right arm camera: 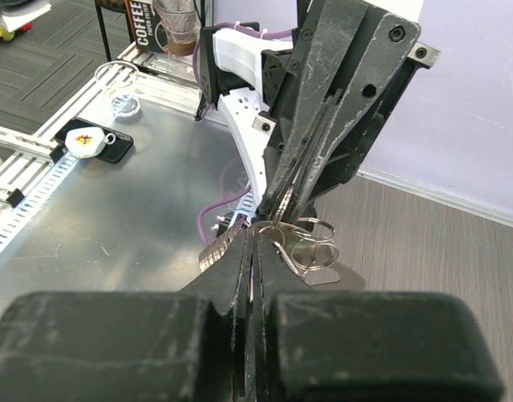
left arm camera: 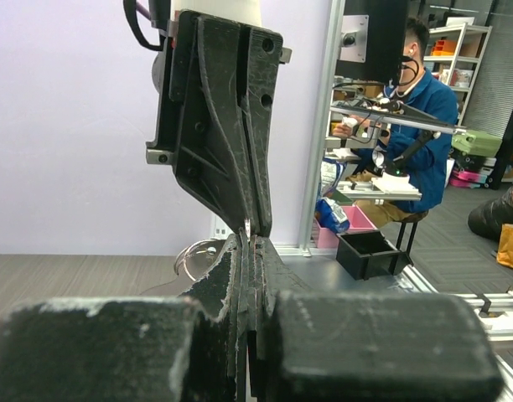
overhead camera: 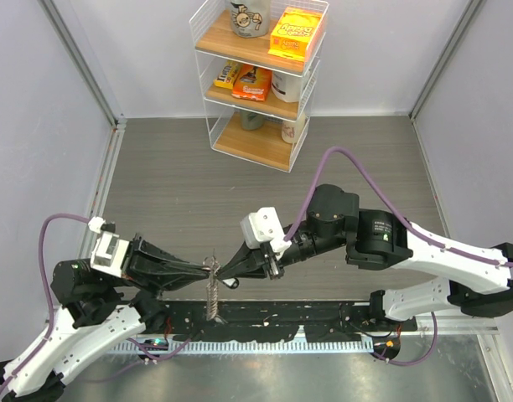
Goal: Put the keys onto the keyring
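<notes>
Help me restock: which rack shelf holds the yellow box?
The top shelf, highest of three: yellow box at its right end, beside a mug.

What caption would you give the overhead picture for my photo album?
The left claw and right claw, both shut, meet tip to tip where the keyring chain hangs.

Left arm [overhead camera: 72, 331] and right arm [overhead camera: 441, 251] tip to tip — jaws pinched tight

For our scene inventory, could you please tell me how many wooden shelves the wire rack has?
3, stacked: top shelf, middle shelf under it, bottom shelf lowest. No others seem hidden.
</notes>
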`<state>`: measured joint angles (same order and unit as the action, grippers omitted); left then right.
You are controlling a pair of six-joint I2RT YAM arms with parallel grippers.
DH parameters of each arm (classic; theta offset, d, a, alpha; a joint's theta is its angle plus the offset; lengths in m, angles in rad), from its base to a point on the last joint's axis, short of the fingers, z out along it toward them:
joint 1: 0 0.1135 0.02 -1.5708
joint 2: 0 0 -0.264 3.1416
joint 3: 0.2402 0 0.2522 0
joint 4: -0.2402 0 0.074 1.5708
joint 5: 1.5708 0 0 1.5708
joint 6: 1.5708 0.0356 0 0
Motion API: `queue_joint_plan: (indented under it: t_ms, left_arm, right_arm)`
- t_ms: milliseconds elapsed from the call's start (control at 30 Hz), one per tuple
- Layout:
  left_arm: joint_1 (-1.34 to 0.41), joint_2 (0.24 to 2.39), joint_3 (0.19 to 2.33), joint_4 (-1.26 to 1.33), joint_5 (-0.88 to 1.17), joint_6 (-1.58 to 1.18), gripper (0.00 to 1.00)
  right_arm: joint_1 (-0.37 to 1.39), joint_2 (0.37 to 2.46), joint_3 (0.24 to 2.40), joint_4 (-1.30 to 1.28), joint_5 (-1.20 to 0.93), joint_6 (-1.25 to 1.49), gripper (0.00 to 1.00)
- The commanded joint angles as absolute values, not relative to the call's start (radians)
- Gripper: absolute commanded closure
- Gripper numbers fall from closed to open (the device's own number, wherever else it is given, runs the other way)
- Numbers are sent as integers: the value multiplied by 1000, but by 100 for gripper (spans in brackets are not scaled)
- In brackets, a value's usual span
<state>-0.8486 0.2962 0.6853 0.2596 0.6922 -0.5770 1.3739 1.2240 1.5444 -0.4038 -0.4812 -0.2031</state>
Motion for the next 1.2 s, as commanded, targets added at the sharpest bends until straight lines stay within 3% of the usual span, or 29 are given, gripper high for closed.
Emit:
queue_joint_plan:
  t_ms: [0, 200, 533, 1167]
  left_arm:
    - [-850, 299, 689, 360, 652, -591, 100]
    - [-848, 305, 692, 370, 647, -595, 100]
    - [-850, 307, 689, 382, 647, -603, 100]
    - [-848, 310, 669, 408, 632, -611, 100]
  right_arm:
    - [1384, 1195, 1505, -347, -499, -190, 95]
    - [1385, 1190, 1485, -333, -485, -184, 93]
    - [1385, 1135, 1483, -295, -408, -176, 75]
    - [1385, 1201, 1549, -248, -400, -138, 71]
